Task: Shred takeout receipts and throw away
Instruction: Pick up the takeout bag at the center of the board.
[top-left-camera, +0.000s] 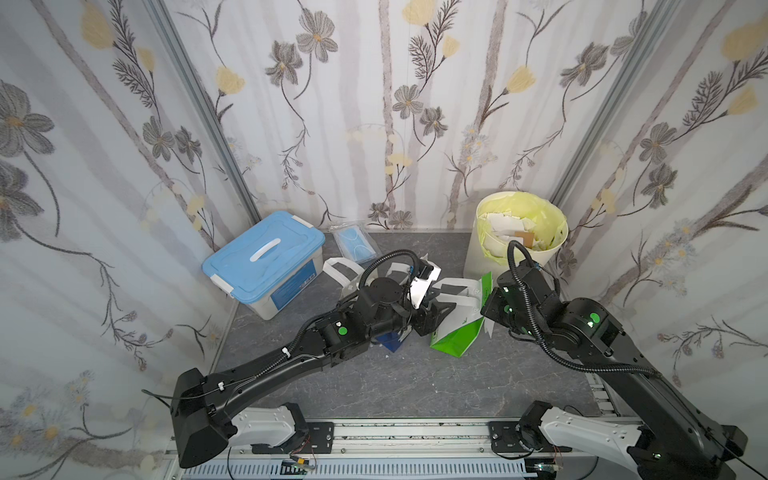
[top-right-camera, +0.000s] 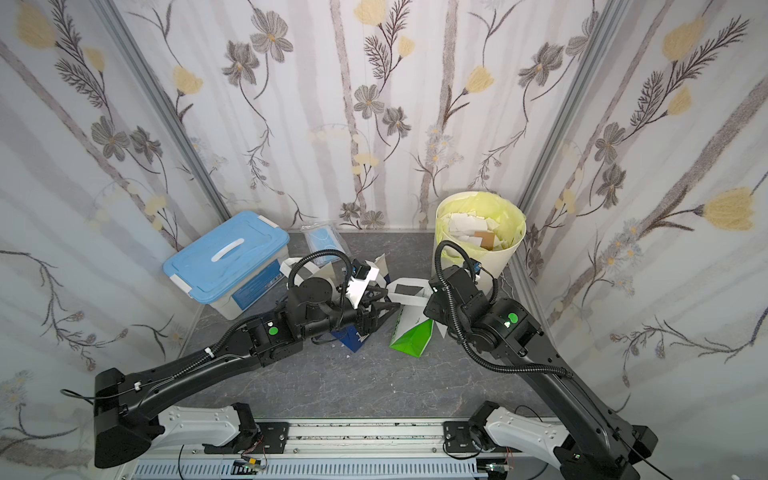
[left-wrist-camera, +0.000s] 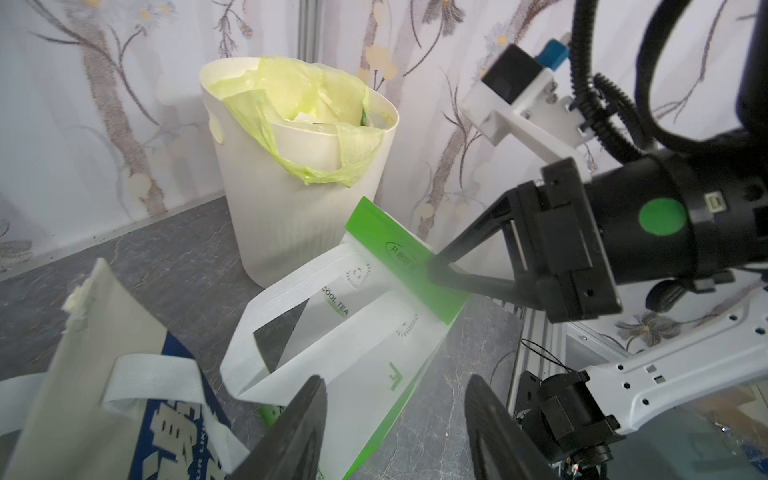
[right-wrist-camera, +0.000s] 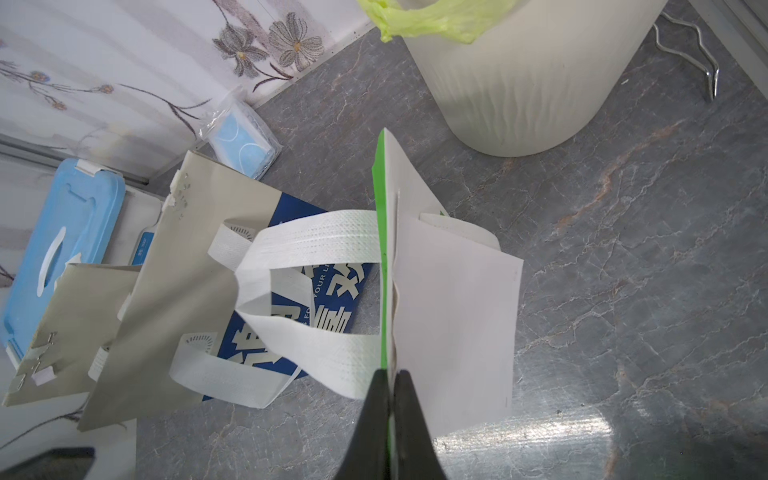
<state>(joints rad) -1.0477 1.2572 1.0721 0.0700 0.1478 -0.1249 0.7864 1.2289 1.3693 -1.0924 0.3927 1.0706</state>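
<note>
A green-and-white paper bag (top-left-camera: 457, 332) (left-wrist-camera: 365, 332) stands tilted mid-table with its white handles looped out. My right gripper (right-wrist-camera: 390, 374) (top-left-camera: 484, 309) is shut on the bag's green top edge (right-wrist-camera: 380, 249). A white takeout receipt (right-wrist-camera: 457, 324) hangs flat against that edge beside the pinch; whether it is also clamped I cannot tell. My left gripper (left-wrist-camera: 395, 432) (top-left-camera: 432, 311) is open, its fingers astride the bag's lower part without touching it. A dark blue bag (right-wrist-camera: 291, 316) (top-left-camera: 390, 343) lies under the left wrist.
A white bin (top-left-camera: 519, 232) (left-wrist-camera: 299, 208) with a yellow-green liner holds paper scraps at the back right. A blue-lidded box (top-left-camera: 266, 257) sits back left, with a mask pack (top-left-camera: 353, 243) beside it. A metal hook (right-wrist-camera: 702, 62) lies to the right of the bin.
</note>
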